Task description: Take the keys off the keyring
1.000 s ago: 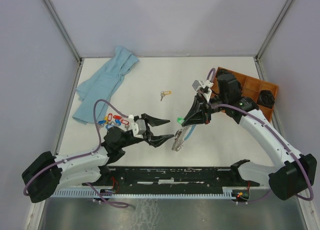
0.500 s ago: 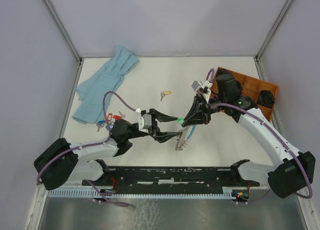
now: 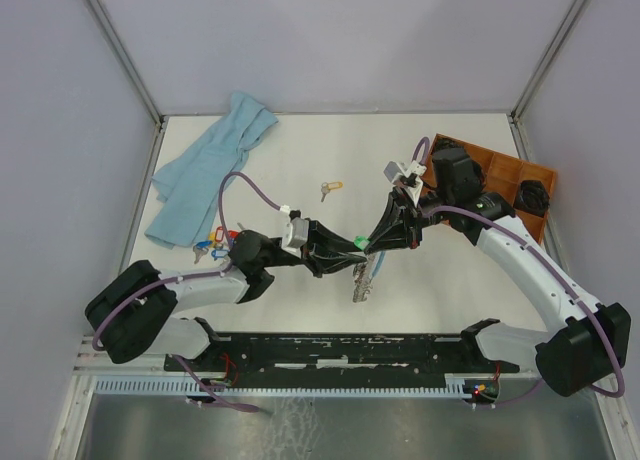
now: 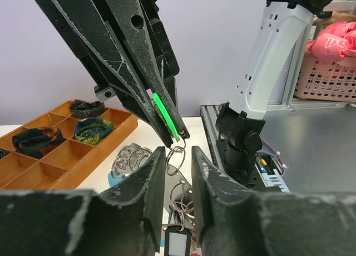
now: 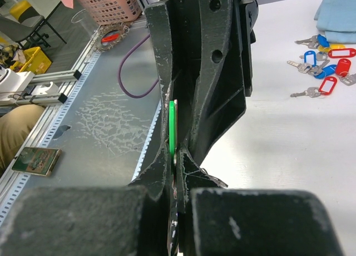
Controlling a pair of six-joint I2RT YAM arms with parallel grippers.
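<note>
Right claw [image 3: 368, 242] is clamping the flat green plastic tag [image 4: 167, 116], dangling the floppy silver key-strung keyring [image 3: 362, 280] at 6 o'clock for access. Left claw [image 3: 350, 261], jaws slightly apart, is straddling a small silver split ring [image 4: 176, 156].

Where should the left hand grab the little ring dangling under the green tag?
Pinch the small ring just under the green tag, coming in level from where the left gripper is. It hangs clear there; lower down the bunched keys crowd it.

A robot lab — white table [image 3: 300, 160] boxed by grey panels [image 3: 330, 40], aluminium rails [image 3: 120, 50].
</note>
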